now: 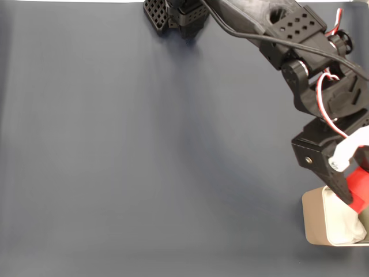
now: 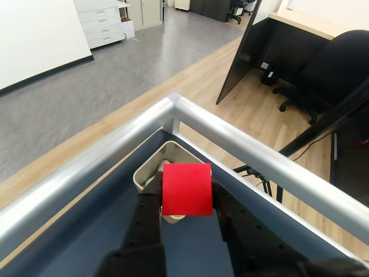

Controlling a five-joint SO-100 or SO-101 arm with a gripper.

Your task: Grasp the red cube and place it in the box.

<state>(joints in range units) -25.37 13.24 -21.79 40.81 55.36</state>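
So the grab part was done. The tool (image 2: 185, 193) was clenched on the red cube (image 2: 186, 189), one black finger (image 2: 151, 196) pressed against each side in the wrist view. In the fixed view the cube (image 1: 360, 186) hung right over the box (image 1: 316, 222) at the lower right edge of the dark blue bench (image 1: 144, 161), clear of the white lining as far as I could tell. What was left, I'd say: lower a touch and let go.

Hard to read stuff — the fixed view cut off the box's right side and part of the cube, and the arm covered one corner. In the wrist view the cube blocked most of the box (image 2: 141, 173), so whether it was centred over the opening I couldn't tell. There was also a dark greenish thing (image 1: 364, 219) inside the box, no idea what.
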